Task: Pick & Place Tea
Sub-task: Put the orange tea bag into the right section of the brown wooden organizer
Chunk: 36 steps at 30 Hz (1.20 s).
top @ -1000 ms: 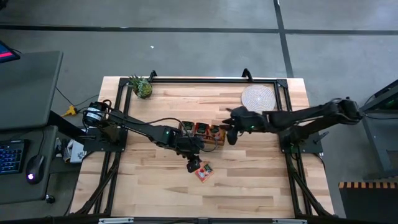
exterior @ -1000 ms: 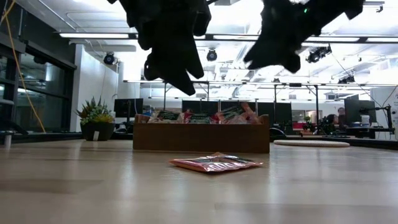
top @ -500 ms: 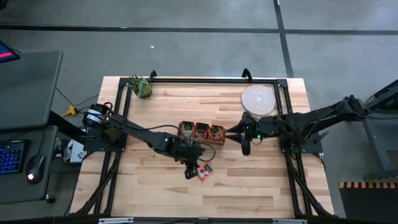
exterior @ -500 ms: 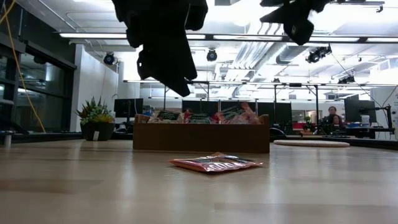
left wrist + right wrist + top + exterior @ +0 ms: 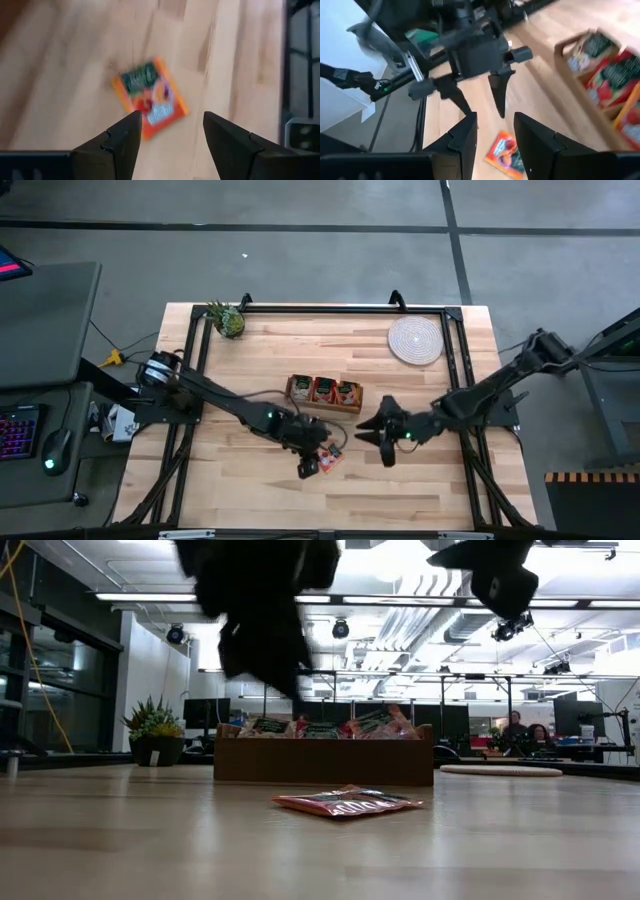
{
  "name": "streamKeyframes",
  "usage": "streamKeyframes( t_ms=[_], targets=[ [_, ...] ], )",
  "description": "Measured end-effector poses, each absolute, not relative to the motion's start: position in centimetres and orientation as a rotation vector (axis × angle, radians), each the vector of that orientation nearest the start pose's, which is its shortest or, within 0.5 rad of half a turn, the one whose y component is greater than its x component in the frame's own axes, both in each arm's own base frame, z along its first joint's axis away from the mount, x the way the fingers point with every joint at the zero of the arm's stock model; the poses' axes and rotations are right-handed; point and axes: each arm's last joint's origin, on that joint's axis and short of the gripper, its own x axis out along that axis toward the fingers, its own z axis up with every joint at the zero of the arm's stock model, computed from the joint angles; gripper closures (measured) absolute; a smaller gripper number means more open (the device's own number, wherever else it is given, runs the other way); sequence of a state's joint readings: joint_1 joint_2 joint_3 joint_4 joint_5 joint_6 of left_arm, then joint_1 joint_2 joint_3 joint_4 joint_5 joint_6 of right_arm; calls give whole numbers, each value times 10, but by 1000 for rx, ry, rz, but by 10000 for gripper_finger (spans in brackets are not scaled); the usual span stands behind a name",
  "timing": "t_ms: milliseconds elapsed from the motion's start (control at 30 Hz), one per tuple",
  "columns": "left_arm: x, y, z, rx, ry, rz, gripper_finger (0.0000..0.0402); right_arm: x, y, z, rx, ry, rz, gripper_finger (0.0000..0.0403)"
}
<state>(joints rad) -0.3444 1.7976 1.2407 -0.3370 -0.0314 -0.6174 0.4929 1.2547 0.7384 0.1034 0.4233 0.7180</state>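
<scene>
My left tool (image 5: 170, 131), fingers apart, hovers over one tea sachet (image 5: 149, 97) on counter (image 5: 400, 480). Right tool (image 5: 495, 131) apart, empty. Risk: off-centre drop nudges sachet away.

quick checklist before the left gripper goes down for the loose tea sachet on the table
1. Loose tea sachet lies flat on the bare table, apart from the wooden box: ok.
2. Left gripper open, nothing between its fingers: ok.
3. Left gripper lined up over the sachet: not ok; in the left wrist view the sachet sits ahead of the gap and off to one side.
4. Left gripper height: ok, it hangs above the table in the low view, not touching the sachet.
5. Right gripper out of the way: not ok, it hovers close beside the sachet, open and empty.
6. Room in the box for another sachet: cannot tell, all compartments look well filled.
</scene>
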Motion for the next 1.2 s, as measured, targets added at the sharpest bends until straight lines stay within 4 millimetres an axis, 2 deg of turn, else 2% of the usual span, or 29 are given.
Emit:
streamKeyframes(
  t_ms=[100,300,433,667,867,1000,1200],
  targets=[
    [353,-138,192,-389,1006,-7,193,247,128,235,567,378,-91,276],
    [353,-154,173,-394,1038,6,193,257,148,210,656,383,-127,276],
    [355,-157,167,-376,1018,36,193,264,158,193,700,386,-130,276],
    [360,-155,170,-319,938,69,193,273,166,171,778,394,-139,276],
    [360,-154,170,-298,928,88,193,275,167,164,810,402,-164,276],
    [363,-152,152,-266,960,137,193,275,166,164,829,392,-187,276],
    [367,-155,134,-271,1001,123,193,274,166,163,865,395,-202,276]
  ],
)
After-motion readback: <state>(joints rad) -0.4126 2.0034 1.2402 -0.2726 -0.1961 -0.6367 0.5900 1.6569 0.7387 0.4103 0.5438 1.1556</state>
